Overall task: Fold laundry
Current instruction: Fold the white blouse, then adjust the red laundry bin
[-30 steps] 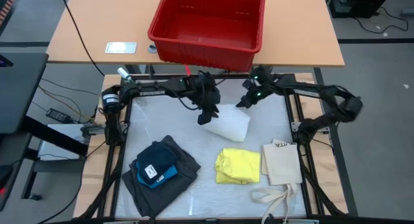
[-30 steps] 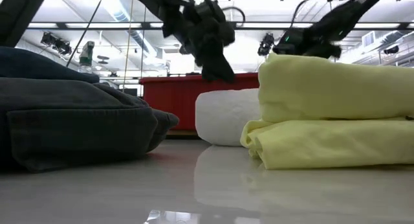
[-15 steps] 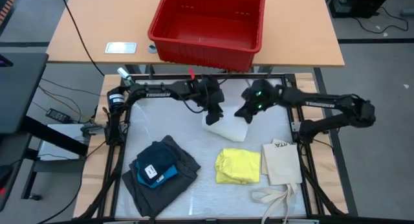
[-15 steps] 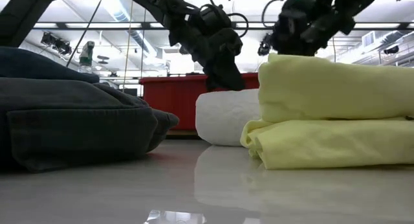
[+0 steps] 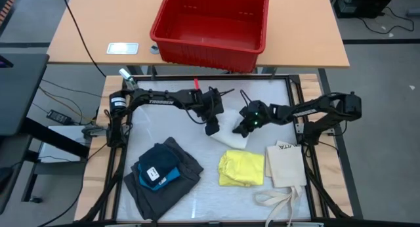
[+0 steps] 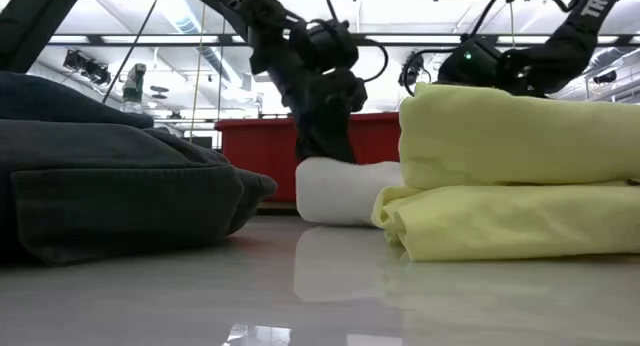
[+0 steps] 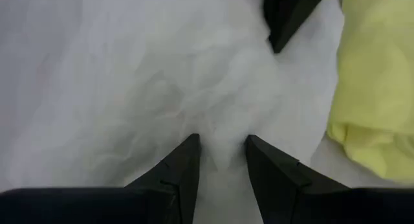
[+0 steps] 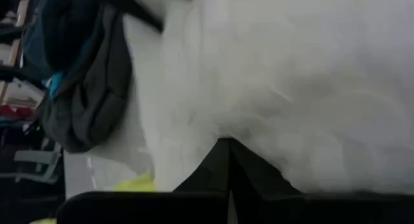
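White cloth (image 5: 231, 132): I see it mid-table, a soft bundle just behind the yellow cloth (image 5: 241, 168), apart from it. Both grippers are on it.

Left gripper (image 5: 212, 128): at the white cloth's left edge. In my left wrist view its fingers (image 7: 183, 164) stand a little apart with a pinch of white fabric between them; I read it as not yet gripping the cloth.

Right gripper (image 5: 244, 126): at the white cloth's right edge. In my right wrist view the fingers (image 8: 223, 166) are pressed together at the fabric's edge; closed, and I cannot tell whether any cloth is caught between them.

Shorts (image 5: 172, 176): dark grey, near-left part of the table, folded flat. A navy cloth (image 5: 157, 163) lies on top, a blue cloth (image 5: 172, 177) showing at its edge.

Yellow cloth: folded, near side, between shorts and tote.

Tote (image 5: 287, 165): cream, near-right, just beside the yellow cloth, straps trailing toward the table's near edge.

Red bin (image 5: 211, 27): on the wooden desk (image 5: 98, 30) beyond the work table.
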